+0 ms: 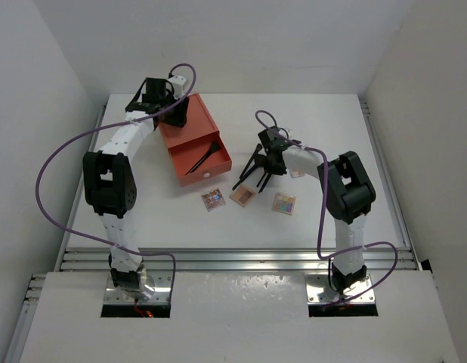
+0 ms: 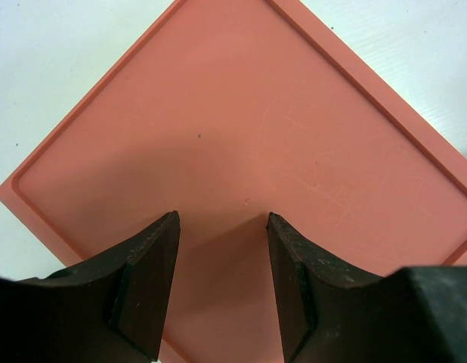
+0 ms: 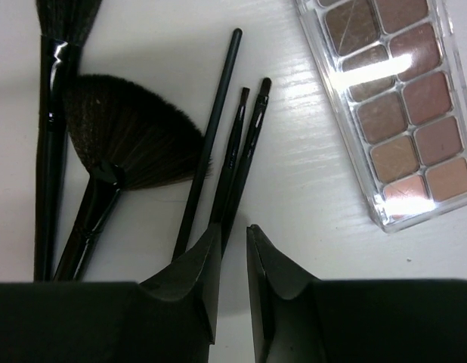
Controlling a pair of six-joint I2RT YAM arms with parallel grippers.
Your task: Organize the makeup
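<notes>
Between your right gripper's (image 3: 233, 231) fingers only a thin slit of white surface (image 3: 309, 204) shows, with nothing in it, so it grasps nothing. Three thin brushes (image 3: 232, 151) lie side by side straight ahead of it, their handles running under the finger on the left of the wrist view. Further to that side lie a fan brush (image 3: 135, 144) and a thick-handled brush (image 3: 51, 113), close together. Ahead of the gripper on the other side, apart from the brushes, the long palette (image 3: 396, 106) lies flat, its brown and pink pans facing up. From above, three small palettes (image 1: 242, 195) sit in a loose row on the surface just nearer the arm bases than this gripper, each apart from the next. Your left gripper (image 2: 222, 219) is released, its jaws well apart and empty, poised over the flat top of the orange box (image 2: 241, 113); you cannot tell whether it touches. On the near side of that gripper the box's drawer (image 1: 218, 168) stands open, and one black brush (image 1: 205, 157) lies slantwise inside it.
</notes>
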